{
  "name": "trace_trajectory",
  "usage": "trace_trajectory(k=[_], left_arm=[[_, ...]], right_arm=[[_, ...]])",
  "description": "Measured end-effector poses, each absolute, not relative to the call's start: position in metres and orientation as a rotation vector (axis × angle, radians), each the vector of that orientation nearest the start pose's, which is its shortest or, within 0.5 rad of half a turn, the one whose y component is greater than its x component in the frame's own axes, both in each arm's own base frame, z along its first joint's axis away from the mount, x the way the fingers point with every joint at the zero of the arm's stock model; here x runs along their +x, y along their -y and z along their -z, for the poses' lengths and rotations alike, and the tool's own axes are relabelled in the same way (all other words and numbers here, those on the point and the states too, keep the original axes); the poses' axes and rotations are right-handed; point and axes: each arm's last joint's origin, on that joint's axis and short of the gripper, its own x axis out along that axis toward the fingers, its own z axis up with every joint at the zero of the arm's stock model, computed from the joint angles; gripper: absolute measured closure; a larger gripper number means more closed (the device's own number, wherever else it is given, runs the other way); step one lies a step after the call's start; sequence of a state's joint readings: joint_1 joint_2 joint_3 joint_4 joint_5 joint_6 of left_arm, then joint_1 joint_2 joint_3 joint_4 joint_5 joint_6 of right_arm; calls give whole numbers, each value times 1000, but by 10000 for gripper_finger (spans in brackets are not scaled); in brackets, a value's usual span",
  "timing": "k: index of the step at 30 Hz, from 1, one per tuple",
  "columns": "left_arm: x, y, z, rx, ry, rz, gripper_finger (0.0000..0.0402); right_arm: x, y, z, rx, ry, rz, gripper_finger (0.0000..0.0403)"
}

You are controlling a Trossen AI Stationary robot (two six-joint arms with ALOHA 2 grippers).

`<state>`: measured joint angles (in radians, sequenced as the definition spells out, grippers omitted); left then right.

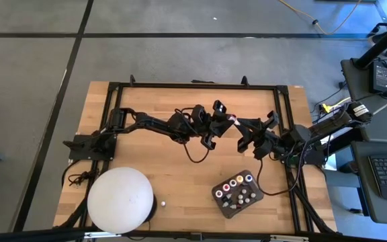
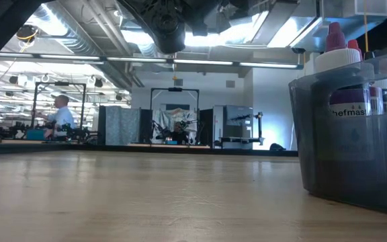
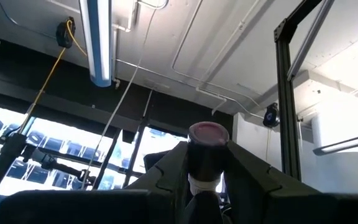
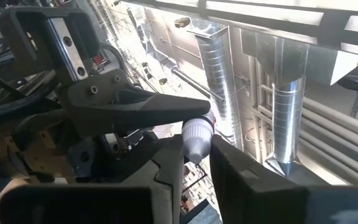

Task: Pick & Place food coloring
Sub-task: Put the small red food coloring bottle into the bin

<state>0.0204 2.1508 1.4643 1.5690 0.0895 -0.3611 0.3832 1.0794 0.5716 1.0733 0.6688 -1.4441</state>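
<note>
A food coloring bottle (image 1: 232, 121) is held high over the middle of the table, between my two grippers. In the left wrist view it has a dark body and a pink round end (image 3: 208, 132); in the right wrist view its white cap (image 4: 197, 137) shows. My left gripper (image 1: 217, 124) comes from the table's left and is shut on it. My right gripper (image 1: 244, 134) comes from the right and is shut on the cap. Several more small bottles stand in the dark grey tray (image 1: 222, 204). One tiny white cap (image 1: 161, 202) lies on the table beside the white dome. My left gripper (image 3: 207, 158) pinches the bottle's dark body (image 3: 204, 158) between its two fingers; the bottle lies across the fingers and its pink end faces the wrist camera. It is lifted clear of the table. My right gripper (image 4: 197, 155) has the white cap (image 4: 199, 142) between its two fingertips, coming from the table's right against the left fingers (image 4: 154, 109). The cap fills the gap between them.
The big white dome (image 1: 121, 199) sits at the near left corner. The tray (image 2: 345, 165) with bottles stands at the near right, close to the low camera. A black frame (image 1: 193, 86) runs around the table. Bare wood (image 1: 160, 161) lies below the raised arms.
</note>
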Motion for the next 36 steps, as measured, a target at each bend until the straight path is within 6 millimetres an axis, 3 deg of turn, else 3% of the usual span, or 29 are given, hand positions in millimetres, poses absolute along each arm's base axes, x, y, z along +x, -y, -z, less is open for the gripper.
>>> trace_trajectory(k=[36], left_arm=[[455,-6,-289,-290,842,212,315]], right_arm=[[205,-69,-318,-1188,219,522,318]])
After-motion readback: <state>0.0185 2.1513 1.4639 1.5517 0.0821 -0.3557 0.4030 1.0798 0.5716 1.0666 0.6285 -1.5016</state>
